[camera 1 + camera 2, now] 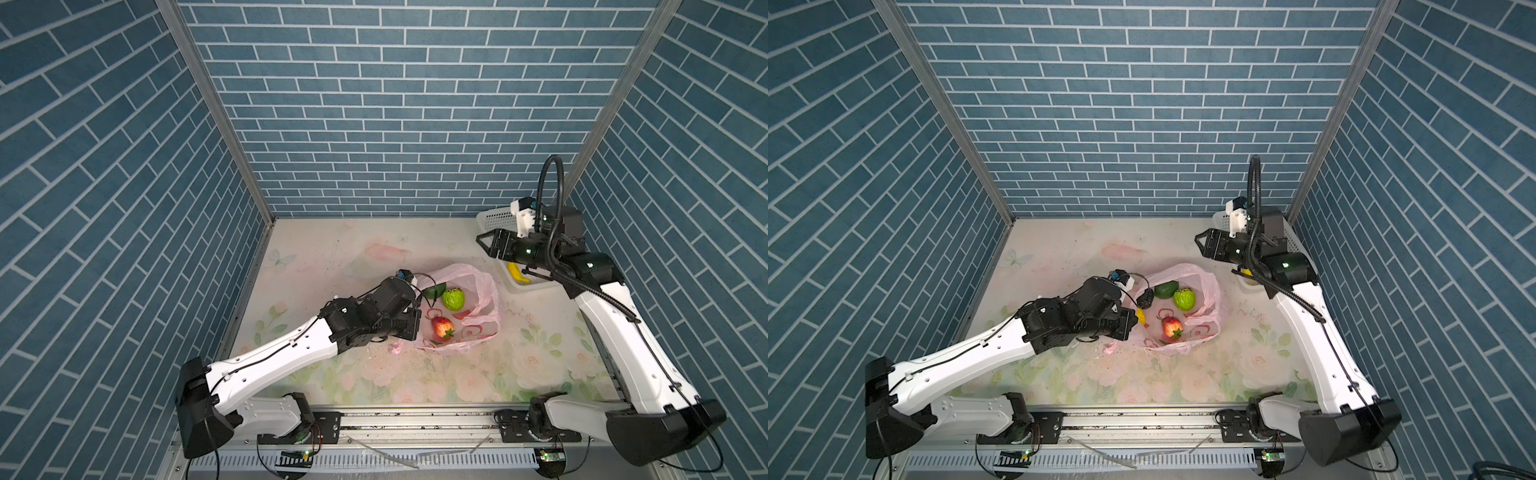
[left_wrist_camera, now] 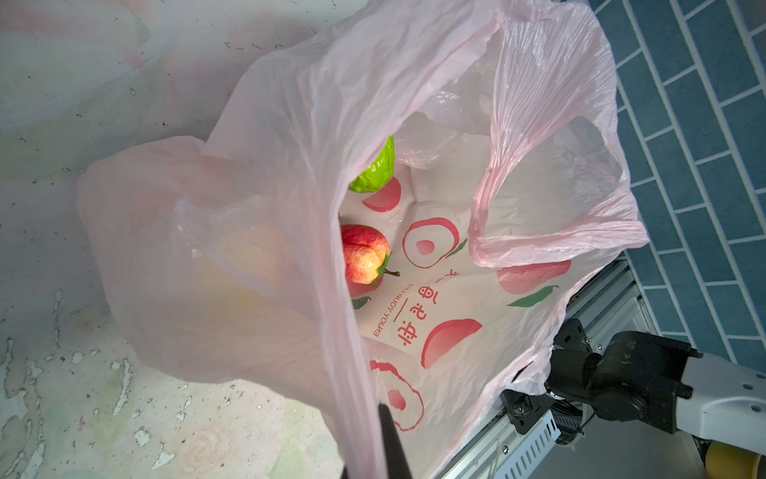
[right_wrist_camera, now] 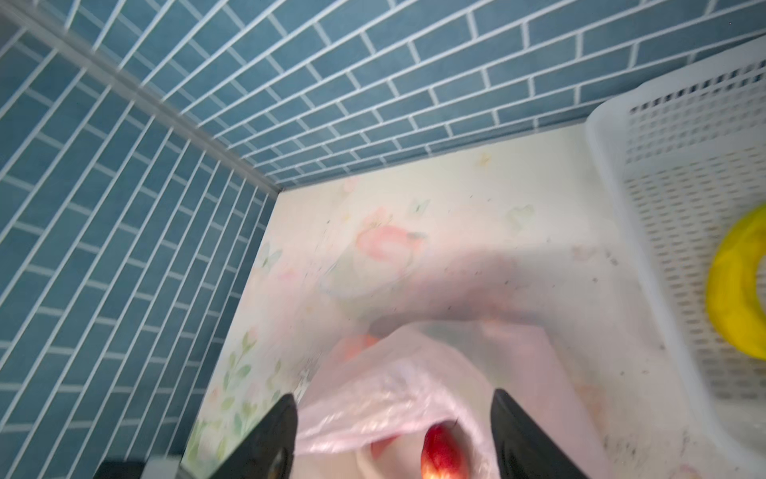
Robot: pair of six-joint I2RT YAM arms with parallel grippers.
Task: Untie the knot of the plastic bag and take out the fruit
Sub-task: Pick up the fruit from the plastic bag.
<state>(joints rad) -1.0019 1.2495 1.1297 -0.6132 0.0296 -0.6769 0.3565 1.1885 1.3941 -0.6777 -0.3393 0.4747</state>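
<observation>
Blue brick-pattern walls (image 1: pixel 415 124) enclose a floral counter (image 1: pixel 374 374).

Plastic bag (image 1: pixel 488 291): lies at the counter's centre, mouth open upward, one handle loose. Contents visible in both top views: red fruit (image 1: pixel 441 327), light green fruit (image 1: pixel 453 299), dark green fruit (image 1: pixel 434 289).

Left gripper (image 1: pixel 417 326): positioned at the bag's rim on the left arm's side. Its fingers (image 2: pixel 391 443) are pressed together, pinching the pink film, which runs taut from them.

Right gripper (image 1: pixel 482 243): raised beside the white basket (image 1: pixel 494 218), pointing toward the counter's centre. Its fingers are spread, with nothing between them.

Banana (image 1: pixel 517 273): lies in the basket, apart from the bag.
</observation>
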